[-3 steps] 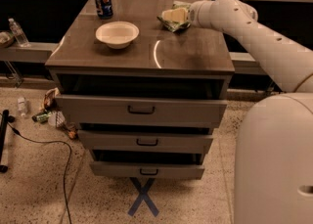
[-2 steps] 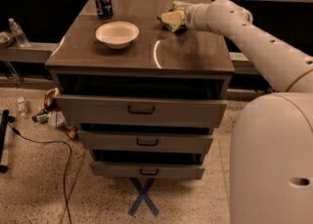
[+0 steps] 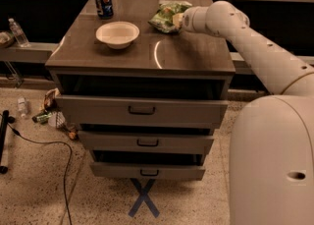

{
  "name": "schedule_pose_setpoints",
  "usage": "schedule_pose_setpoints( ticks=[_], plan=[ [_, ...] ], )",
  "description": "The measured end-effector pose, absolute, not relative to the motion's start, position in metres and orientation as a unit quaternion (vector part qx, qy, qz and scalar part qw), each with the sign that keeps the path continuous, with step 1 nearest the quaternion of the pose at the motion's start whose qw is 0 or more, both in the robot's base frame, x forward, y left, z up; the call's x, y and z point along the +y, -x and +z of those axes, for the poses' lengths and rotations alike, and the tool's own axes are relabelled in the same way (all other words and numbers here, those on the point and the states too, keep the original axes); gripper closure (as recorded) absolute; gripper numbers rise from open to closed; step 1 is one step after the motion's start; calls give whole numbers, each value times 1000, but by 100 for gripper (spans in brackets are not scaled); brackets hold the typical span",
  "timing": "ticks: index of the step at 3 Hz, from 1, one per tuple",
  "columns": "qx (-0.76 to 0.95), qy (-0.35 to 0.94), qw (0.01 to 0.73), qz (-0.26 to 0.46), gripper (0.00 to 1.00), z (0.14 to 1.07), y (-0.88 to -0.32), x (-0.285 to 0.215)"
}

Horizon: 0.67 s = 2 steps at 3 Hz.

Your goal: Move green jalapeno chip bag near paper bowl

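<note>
Bowl (image 3: 117,33): left half of bench.
Bag (image 3: 166,15): near back edge, apart from bowl.
Gripper (image 3: 177,20): at bag's right side; hold we cannot tell.
Left: the whole move, we judge.

Dim, warm light is cast from above, and a curved glare streak (image 3: 156,55) is seen on the glossy brown cabinet top (image 3: 196,54). The gripper (image 3: 177,20), right of centre over that top's far side, is evenly lit. The dark drawer gaps (image 3: 142,87) are left in shadow.

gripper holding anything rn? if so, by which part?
Cannot tell. The gripper is at the end of the green jalapeno chip bag that faces away from the paper bowl, but a grasp itself doesn't show.
</note>
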<state>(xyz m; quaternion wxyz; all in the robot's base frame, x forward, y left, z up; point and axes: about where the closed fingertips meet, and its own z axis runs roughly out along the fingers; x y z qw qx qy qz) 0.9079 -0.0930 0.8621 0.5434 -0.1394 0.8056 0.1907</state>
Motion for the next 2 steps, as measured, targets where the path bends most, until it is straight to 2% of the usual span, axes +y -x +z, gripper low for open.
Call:
schedule_pose_setpoints(
  ticks=[1, 2],
  plan=[
    [800, 160, 548, 186, 100, 870, -897, -93],
    [796, 188, 546, 183, 100, 877, -876, -89]
  ],
)
